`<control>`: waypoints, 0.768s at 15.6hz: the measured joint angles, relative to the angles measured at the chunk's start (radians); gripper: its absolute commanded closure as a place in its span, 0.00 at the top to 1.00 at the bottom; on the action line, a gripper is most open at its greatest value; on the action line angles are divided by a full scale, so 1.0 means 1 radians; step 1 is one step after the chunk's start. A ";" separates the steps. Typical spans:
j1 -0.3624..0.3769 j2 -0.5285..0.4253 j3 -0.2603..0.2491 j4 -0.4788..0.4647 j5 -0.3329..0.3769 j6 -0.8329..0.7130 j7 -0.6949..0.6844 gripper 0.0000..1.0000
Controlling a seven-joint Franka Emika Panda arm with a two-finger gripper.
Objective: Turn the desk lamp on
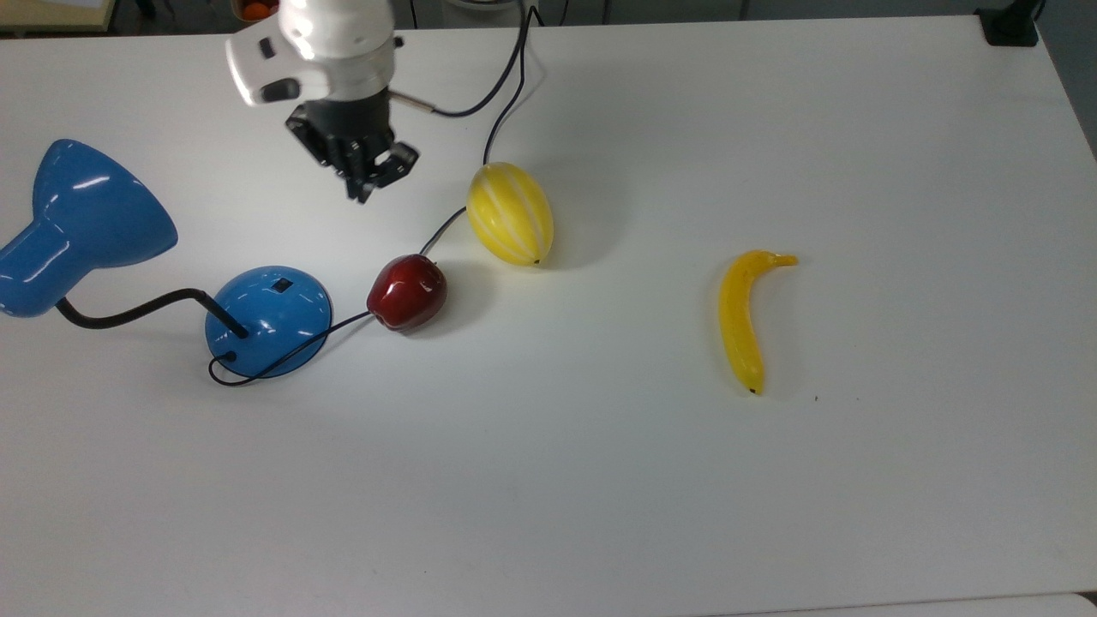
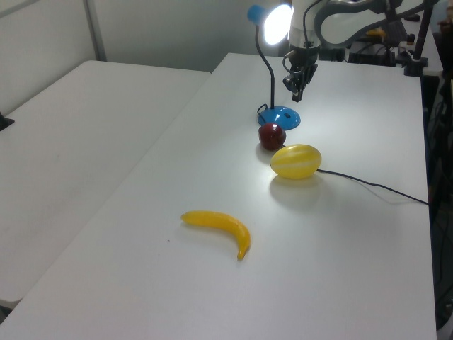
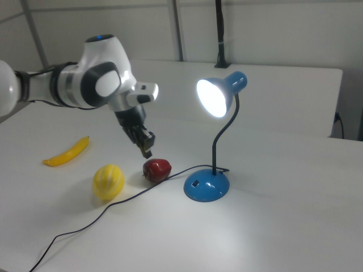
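At the top view's far left sits the desk lamp (image 1: 86,224), its glossy blue shade tipped outward, a black gooseneck (image 1: 137,308) curving down into the domed blue base (image 1: 267,319), with the small dark switch (image 1: 280,285) on the dome's upper slope. In the right view the bulb glows bright, so the lamp reads as lit. It looks light and slick: the base could skid under a sideways shove, and the neck would flex if pulled, so I'd judge the only sensible contact is a straight-down press on the switch, not a grab. A thin black cord (image 1: 296,350) loops out from the base and runs past a red apple (image 1: 408,291) just beside it. Above and between base and apple in the top view hangs the gripper (image 1: 364,176), clear of the lamp, touching nothing, carrying nothing, its fingers drawn close together. Further right lies a striped yellow melon (image 1: 510,214), then, well apart, a banana (image 1: 744,319) on the white table (image 1: 900,154).
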 measured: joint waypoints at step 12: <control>0.103 -0.243 0.000 -0.096 0.067 -0.334 -0.198 1.00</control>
